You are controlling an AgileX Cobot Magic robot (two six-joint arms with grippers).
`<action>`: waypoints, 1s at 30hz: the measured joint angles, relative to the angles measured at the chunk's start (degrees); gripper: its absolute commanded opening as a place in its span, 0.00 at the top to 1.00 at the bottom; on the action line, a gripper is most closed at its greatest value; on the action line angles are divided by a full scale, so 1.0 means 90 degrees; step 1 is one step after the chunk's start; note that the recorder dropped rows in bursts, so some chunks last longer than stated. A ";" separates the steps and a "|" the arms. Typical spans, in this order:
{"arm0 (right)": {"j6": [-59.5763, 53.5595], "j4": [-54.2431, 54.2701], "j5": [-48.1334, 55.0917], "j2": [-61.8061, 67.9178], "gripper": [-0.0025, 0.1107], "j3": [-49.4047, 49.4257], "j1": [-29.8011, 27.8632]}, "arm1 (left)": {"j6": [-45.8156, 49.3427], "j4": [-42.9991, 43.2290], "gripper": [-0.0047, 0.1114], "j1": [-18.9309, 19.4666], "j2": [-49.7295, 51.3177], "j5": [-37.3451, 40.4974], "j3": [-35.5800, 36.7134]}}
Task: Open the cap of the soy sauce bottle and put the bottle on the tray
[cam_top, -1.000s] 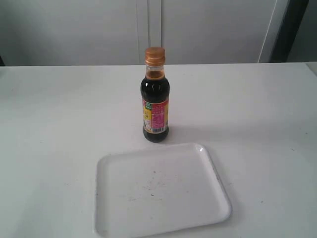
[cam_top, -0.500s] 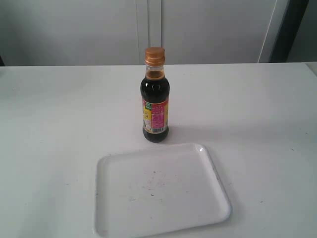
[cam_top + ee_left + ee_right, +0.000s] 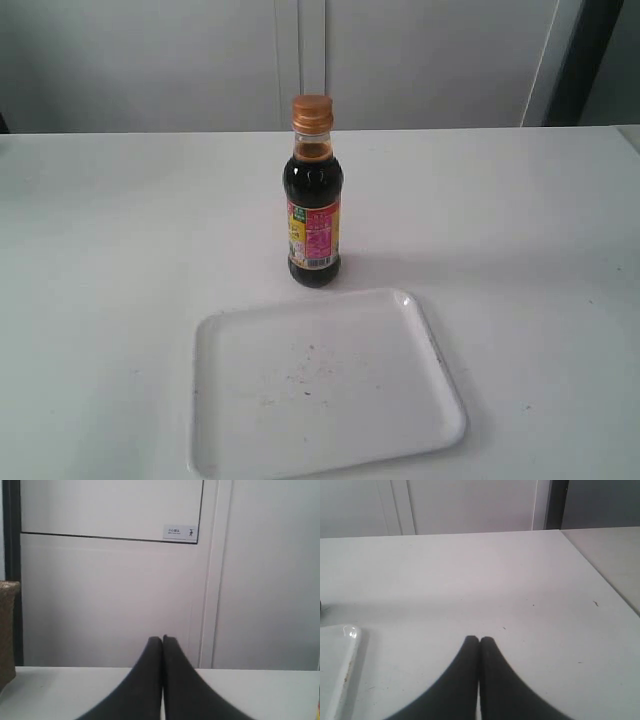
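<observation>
Bottle (image 3: 314, 215) upright mid-tabletop (image 3: 520, 220), cap (image 3: 312, 112) up, just beyond the tray (image 3: 225, 400) by the near edge. Both jaws pressed together, holding nothing (neither arm near yet). Best to steady the body, then lift the cap's lip gently.

Running off the exterior view's lower edge: flat white rectangular plastic tray (image 3: 325, 385); showing only a corner in the right wrist view.

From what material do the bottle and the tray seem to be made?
The soy sauce bottle looks like clear glossy plastic or glass: the dark liquid shows through. The tray looks like smooth white plastic, judging by its thin moulded rim and rounded corners.
</observation>
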 measured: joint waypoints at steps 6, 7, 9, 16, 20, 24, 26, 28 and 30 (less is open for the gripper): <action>0.0000 0.0000 -0.0013 0.0000 0.98 0.0000 0.0000 | -0.0734 0.1010 0.96 0.0000 0.1309 -0.1011 -0.0451; 0.0000 0.0000 -0.0013 0.0000 0.98 0.0000 0.0000 | -0.0839 0.1155 0.96 0.0000 0.1554 -0.1152 -0.0540; 0.0000 0.0000 -0.0013 0.0000 0.98 0.0000 0.0000 | -0.1052 0.1437 0.96 0.0000 0.2037 -0.1429 -0.0702; 0.0000 0.0000 -0.0013 0.0000 0.98 0.0000 0.0000 | -0.1629 0.2290 0.96 0.0000 0.3652 -0.2680 -0.1233; 0.0000 0.0000 -0.0013 0.0000 0.98 0.0000 0.0000 | -0.1726 0.2624 0.96 0.0000 0.4398 -0.3233 -0.1515; 0.0000 0.0000 -0.0013 0.0000 0.98 0.0000 0.0000 | -0.1837 0.3107 0.96 0.0000 0.4975 -0.3595 -0.1865; 0.0000 0.0000 -0.0013 0.0000 0.98 0.0000 0.0000 | -0.1918 0.3296 0.96 0.0000 0.5258 -0.3782 -0.2037; 0.0000 0.0000 -0.0013 0.0000 0.98 0.0000 0.0000 | -0.2006 0.3424 0.96 0.0000 0.5524 -0.3977 -0.2198; 0.0000 0.0000 -0.0013 0.0000 0.98 0.0000 0.0000 | -0.2049 0.3548 0.96 0.0000 0.5763 -0.4183 -0.2332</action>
